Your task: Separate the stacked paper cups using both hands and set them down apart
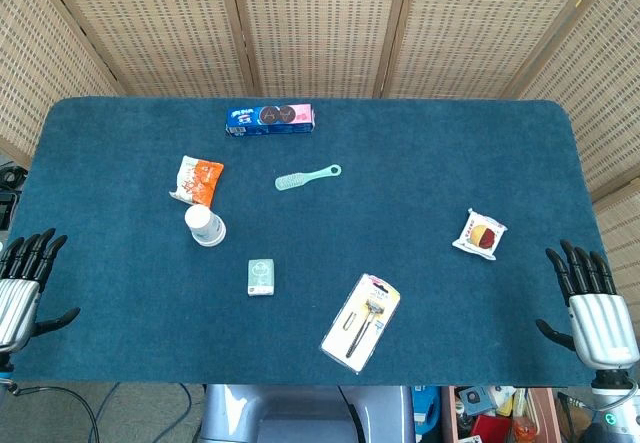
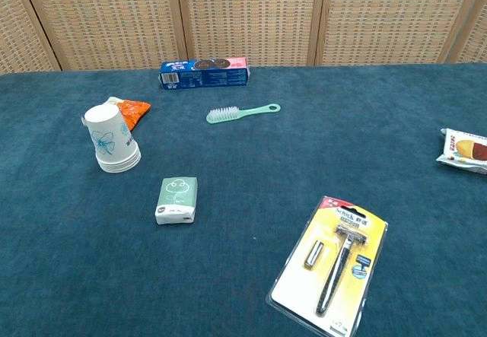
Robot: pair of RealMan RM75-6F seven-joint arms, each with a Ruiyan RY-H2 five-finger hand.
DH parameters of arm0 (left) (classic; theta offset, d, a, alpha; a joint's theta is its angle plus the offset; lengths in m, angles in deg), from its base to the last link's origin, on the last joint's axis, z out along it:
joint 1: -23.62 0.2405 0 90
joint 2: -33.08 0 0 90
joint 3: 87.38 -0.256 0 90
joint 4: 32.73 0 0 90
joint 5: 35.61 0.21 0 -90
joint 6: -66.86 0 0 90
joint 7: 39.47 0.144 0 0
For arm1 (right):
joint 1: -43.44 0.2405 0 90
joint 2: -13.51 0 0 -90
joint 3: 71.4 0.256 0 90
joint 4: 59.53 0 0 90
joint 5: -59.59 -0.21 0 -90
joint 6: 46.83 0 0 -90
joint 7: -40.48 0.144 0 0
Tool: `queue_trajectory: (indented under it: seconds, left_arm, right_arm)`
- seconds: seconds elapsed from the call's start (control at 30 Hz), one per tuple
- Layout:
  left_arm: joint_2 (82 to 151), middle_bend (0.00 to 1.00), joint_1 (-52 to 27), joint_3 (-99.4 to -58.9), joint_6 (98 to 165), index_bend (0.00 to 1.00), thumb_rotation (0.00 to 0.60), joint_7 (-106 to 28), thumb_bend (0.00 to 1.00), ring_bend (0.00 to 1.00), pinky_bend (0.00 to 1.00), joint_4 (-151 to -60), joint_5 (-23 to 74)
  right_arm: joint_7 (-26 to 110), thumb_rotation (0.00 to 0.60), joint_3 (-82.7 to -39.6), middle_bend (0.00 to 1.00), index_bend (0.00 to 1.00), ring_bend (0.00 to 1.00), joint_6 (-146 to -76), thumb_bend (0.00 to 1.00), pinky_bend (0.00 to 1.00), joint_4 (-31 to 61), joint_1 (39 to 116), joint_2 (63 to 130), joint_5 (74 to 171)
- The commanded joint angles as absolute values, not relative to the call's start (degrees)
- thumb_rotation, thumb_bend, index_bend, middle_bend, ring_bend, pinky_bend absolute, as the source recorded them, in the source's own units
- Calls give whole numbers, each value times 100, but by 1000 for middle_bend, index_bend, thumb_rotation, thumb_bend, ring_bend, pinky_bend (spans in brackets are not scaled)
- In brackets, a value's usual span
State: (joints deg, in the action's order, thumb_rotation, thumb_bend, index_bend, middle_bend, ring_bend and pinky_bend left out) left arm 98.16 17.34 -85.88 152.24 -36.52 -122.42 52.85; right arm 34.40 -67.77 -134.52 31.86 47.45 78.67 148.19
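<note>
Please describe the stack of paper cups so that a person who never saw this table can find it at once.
Look at the left half of the blue table, in front of the cookie box at the far edge. Beside the orange snack packet stands the stack of paper cups, upside down. It is the only tall white thing there, with a blue flower print; the nearby green packet lies flat.

Matt, napped blue cloth covers the surface (image 2: 411, 223), the white paper cups (image 2: 112, 141) look smooth and dull, the razor pack (image 2: 330, 265) is glossy plastic over card, and the brush (image 2: 242, 112) is smooth mint plastic.
</note>
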Motion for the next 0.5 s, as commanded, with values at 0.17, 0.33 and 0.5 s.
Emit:
queue_trajectory:
  seconds: [0.17, 0.33, 0.5]
  left_arm:
    - [9824, 0, 1728, -8599, 15145, 0, 600, -3468, 117, 0, 0, -12304, 5196]
    - [9814, 0, 1609, -8569, 14981, 0, 600, -3526, 116, 0, 0, -12301, 5201]
    - [9942, 0, 1023, -8117, 14648, 0, 600, -3557, 117, 0, 23, -12090, 5223]
  right_arm:
    - [3387, 600, -6781, 0, 0, 0, -13405, 0, 0, 3237, 4743, 7833, 14761]
    - [3414, 600, -6770, 0, 0, 0, -13425, 0, 0, 3263, 4733, 7809, 14755]
    - [3449, 600, -6737, 0, 0, 0, -13397, 0, 0, 3316, 4734, 7763, 14677]
